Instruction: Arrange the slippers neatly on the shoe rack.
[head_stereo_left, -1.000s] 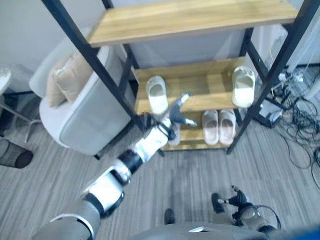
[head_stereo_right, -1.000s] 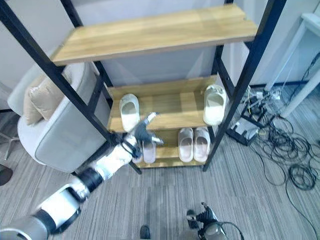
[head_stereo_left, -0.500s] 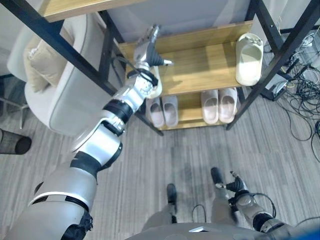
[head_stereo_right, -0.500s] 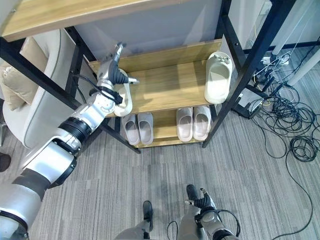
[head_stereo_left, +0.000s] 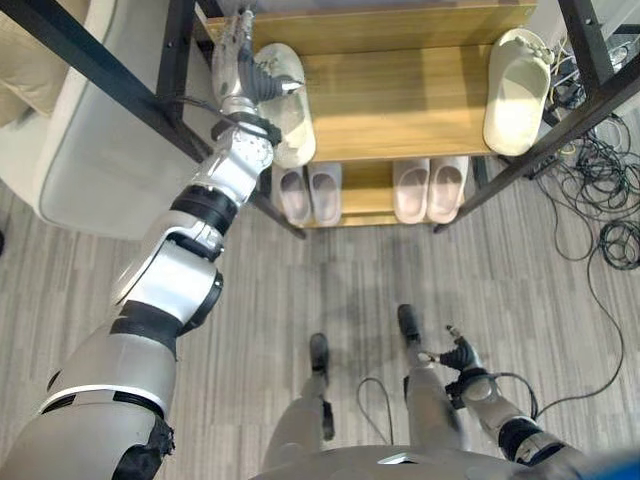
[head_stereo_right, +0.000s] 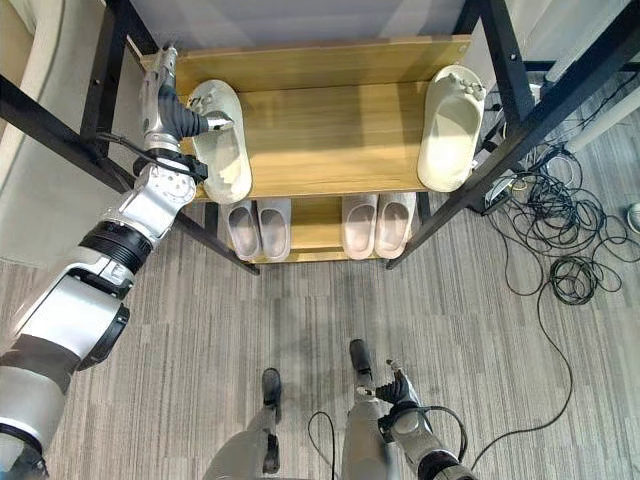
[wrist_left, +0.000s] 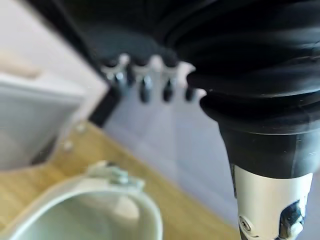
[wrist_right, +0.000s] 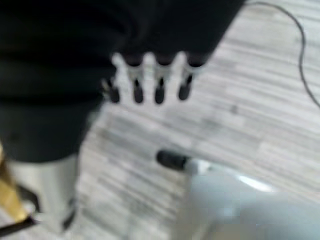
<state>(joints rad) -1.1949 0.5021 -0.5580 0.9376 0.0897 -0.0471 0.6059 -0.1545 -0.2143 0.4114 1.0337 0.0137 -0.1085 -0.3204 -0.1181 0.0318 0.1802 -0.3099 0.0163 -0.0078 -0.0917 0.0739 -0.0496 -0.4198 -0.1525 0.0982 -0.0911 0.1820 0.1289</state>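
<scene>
Rack (head_stereo_right: 330, 135) at 12 o'clock of the head views, black frame, wooden shelves.

Middle shelf: one pale slipper (head_stereo_right: 222, 140) at its left end, toe pointing away, heel at the front edge. A second pale slipper (head_stereo_right: 451, 126) at the right end, well apart from the first, lying flat near the right post.

Bottom shelf: two pairs side by side, left pair (head_stereo_right: 258, 227) at 11 o'clock, right pair (head_stereo_right: 379, 222) just right of centre; soles touching within each pair, toes inward.

Left hand (head_stereo_right: 170, 108) reaches up from 7 o'clock to the left slipper. Fingers extended along the slipper's left side, thumb stretched across its upper near the toe. Left wrist view: fingers (wrist_left: 145, 86) straight, spread in a row above the slipper's strap (wrist_left: 110, 175); nothing clasped. Whether the thumb touches the slipper, cannot tell.

Right hand (head_stereo_right: 397, 391) low at 5 o'clock, over grey plank floor (head_stereo_right: 520, 350), holding nothing; fingers (wrist_right: 160, 90) hang loosely straight.

Armchair (head_stereo_left: 90, 130) at 10 o'clock beside the rack.
</scene>
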